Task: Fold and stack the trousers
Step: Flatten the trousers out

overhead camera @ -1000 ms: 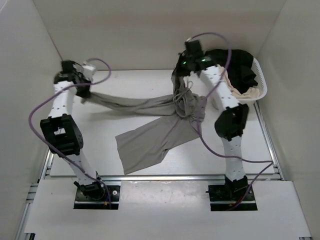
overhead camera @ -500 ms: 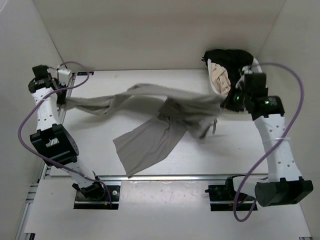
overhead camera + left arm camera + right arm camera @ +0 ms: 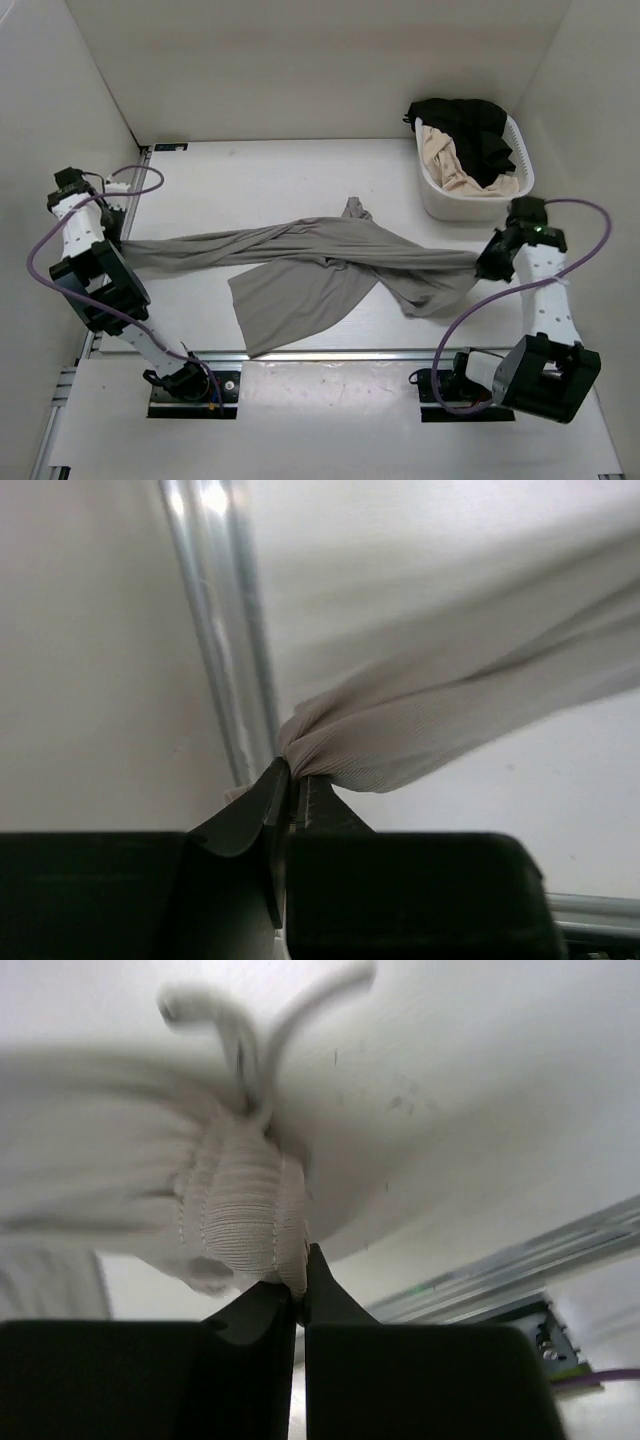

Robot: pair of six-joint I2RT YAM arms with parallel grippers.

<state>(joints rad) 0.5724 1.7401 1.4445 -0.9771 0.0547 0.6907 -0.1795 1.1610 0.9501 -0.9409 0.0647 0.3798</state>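
Top external view: the grey trousers [image 3: 320, 262] hang stretched in a twisted, wrinkled band across the tabletop [image 3: 250, 180], with one leg fanned flat toward the near edge. The left pincer [image 3: 292, 792] is pressed together on a bunched end of the fabric by the left rail. The right pincer [image 3: 300, 1278] pinches the ribbed, corded waistband, near the white basket [image 3: 432, 205].

Plain off-white walls [image 3: 300, 70] close in the top, left and right of the view around a white table [image 3: 260, 170]. Metal rails [image 3: 330, 352] edge its lower and side borders. Soft, even light.
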